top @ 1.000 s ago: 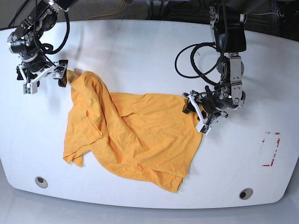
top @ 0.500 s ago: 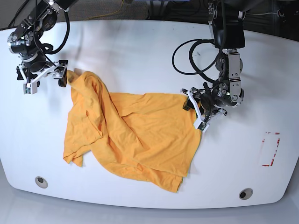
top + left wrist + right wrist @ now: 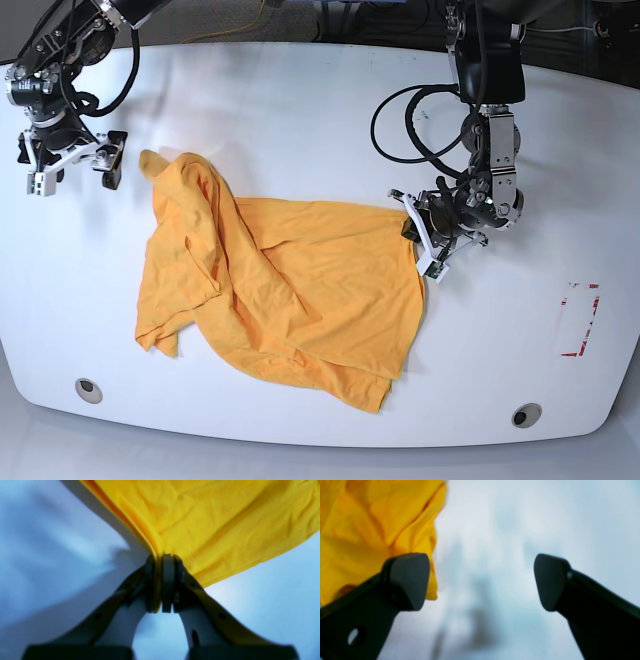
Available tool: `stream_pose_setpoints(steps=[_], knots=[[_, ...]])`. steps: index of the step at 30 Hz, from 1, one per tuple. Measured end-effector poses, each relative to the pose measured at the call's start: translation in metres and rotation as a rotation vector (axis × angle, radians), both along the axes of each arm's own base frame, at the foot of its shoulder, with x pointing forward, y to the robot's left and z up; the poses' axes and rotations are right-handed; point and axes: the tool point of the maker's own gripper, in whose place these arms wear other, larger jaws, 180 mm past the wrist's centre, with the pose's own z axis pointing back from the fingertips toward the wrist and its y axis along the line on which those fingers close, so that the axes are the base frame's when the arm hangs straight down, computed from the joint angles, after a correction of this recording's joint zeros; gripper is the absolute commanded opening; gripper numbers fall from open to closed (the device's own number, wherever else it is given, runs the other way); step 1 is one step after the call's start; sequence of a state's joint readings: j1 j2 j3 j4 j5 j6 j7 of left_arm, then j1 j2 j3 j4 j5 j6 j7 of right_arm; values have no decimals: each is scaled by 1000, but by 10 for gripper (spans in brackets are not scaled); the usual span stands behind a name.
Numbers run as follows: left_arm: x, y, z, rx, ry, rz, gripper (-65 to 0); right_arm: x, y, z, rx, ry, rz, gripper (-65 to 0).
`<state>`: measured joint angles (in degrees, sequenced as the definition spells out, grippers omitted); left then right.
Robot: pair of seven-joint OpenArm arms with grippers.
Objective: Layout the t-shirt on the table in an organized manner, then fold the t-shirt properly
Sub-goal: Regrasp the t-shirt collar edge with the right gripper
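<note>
Shirt point(image 3: 290, 290): crumpled at counter centre, one sleeve end trailing toward 10 o'clock, hem corner toward 5 o'clock; upper right edge reaching 3 o'clock.
Counter point(image 3: 300, 110): glossy white, bare around the cloth.
Left gripper point(image 3: 428, 245): at the shirt's 3 o'clock edge; jaws pinched tight on a gathered fold of fabric, cloth fanning away from the pinch in the wrist view point(image 3: 160, 580).
Right gripper point(image 3: 70, 165): near 10 o'clock, just beside the sleeve tip, apart from it; jaws wide, holding nothing, cloth to one side in the wrist view point(image 3: 481, 580).
Handling: thin, limp, light; likely to drape, bunch and drag rather than slide as one piece; no fragility. Glossy top probably gives little friction, so a pull may shift the whole heap.
Where to hold: edges and corners, shoulder seam, sleeve end or hem, two points well apart for spreading.
Step, by judgement: layout not yet done; folding not begun.
</note>
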<state>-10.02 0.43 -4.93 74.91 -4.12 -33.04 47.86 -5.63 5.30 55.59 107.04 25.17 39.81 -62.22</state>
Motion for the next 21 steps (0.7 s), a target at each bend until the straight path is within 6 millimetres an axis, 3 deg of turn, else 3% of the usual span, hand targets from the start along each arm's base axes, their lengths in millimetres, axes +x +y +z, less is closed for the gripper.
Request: stream_pose_setpoints(steps=[7, 13, 21], knots=[[0, 0, 0, -1, 0, 0, -619, -19, 10, -21, 185, 32, 1, -5], [0, 0, 0, 0, 1, 0, -619, -32, 24, -24, 251, 21, 46, -5], [0, 0, 0, 0, 1, -1, -619, -28, 46, -34, 384, -14, 77, -5]])
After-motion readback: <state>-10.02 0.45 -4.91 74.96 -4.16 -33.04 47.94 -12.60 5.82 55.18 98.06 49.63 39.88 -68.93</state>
